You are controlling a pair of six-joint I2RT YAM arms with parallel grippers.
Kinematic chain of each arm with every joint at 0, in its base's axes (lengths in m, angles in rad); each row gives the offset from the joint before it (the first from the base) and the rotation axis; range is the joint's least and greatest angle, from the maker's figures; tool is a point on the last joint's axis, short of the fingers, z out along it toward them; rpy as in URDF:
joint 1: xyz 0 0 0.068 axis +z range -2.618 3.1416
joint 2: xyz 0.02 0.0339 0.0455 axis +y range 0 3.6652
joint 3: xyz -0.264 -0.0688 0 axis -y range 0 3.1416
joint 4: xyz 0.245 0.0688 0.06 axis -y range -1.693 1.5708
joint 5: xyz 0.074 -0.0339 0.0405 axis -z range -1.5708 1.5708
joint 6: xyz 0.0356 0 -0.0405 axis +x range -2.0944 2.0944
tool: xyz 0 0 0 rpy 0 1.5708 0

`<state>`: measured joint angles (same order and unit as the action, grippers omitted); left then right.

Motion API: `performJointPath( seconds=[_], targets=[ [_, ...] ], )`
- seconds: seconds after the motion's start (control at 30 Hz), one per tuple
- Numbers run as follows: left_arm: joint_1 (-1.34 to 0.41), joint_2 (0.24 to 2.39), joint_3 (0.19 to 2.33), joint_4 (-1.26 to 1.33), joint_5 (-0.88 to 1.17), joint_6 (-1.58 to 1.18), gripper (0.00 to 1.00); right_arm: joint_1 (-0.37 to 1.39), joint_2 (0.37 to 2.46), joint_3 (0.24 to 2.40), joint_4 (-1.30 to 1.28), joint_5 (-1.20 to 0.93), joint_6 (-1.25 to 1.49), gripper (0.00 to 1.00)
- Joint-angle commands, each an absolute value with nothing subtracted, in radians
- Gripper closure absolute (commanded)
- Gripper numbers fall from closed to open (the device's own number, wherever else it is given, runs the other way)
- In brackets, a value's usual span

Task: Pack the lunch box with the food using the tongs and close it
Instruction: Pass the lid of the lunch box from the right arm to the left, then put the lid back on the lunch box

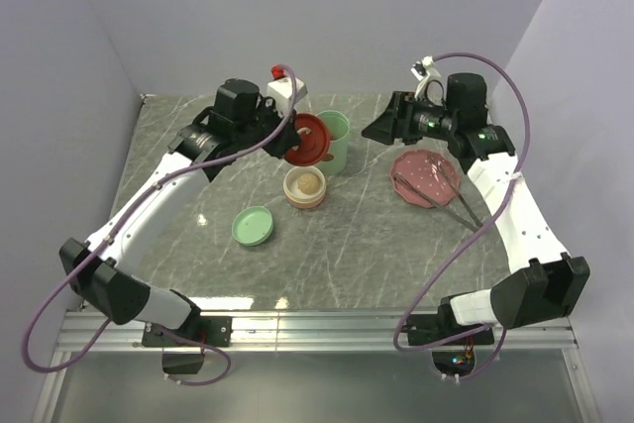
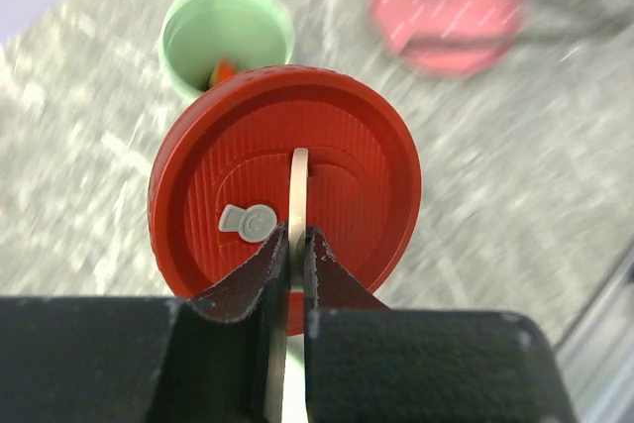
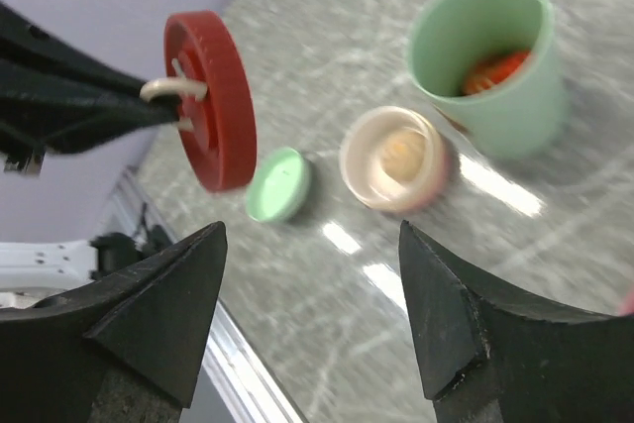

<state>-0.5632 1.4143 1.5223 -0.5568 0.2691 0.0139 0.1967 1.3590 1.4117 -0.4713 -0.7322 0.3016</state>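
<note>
Where the left gripper's jaws meet, they are pinched all but closed on the thin cream strap of a red lid, which hangs on edge in the air clear of the table. Beside the strap sits a small grey tab, its moulded mark too small to read. Just beyond the lid stands a tall green cup, upright, far of centre; the lid covers the near part of its mouth in the left wrist view and overlaps its left side from above. Food shows inside the cup as a reddish-orange piece. Right gripper: jaws wide apart, nothing between them, held above the table to the right of the cup and apart from it. Near the cup, just in front of it, is a low cream container with pale contents I cannot identify. Further near and left lies a small green lid, flat on the table. At the right is a pink plate; the tongs lie across it, their joined end running off its near-right rim. No pieces of food show on the plate.
</note>
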Motion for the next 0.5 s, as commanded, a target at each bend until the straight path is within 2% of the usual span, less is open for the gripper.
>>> performJointPath(
  seconds=[0.0, 0.27, 0.47],
  targets=[
    [-0.560, 1.485, 1.586, -0.678, 0.175, 0.115, 1.00, 0.115, 1.322, 1.411, -0.580, -0.781, 0.152, 0.23],
    [-0.561, 1.615, 1.583, -0.749, 0.163, 0.222, 1.00, -0.021, 1.281, 1.390, -0.641, -0.814, 0.118, 0.23],
    [-0.563, 1.692, 1.560, -0.698, 0.153, 0.225, 1.00, -0.074, 1.235, 1.381, -0.667, -0.839, 0.121, 0.23]
  ],
)
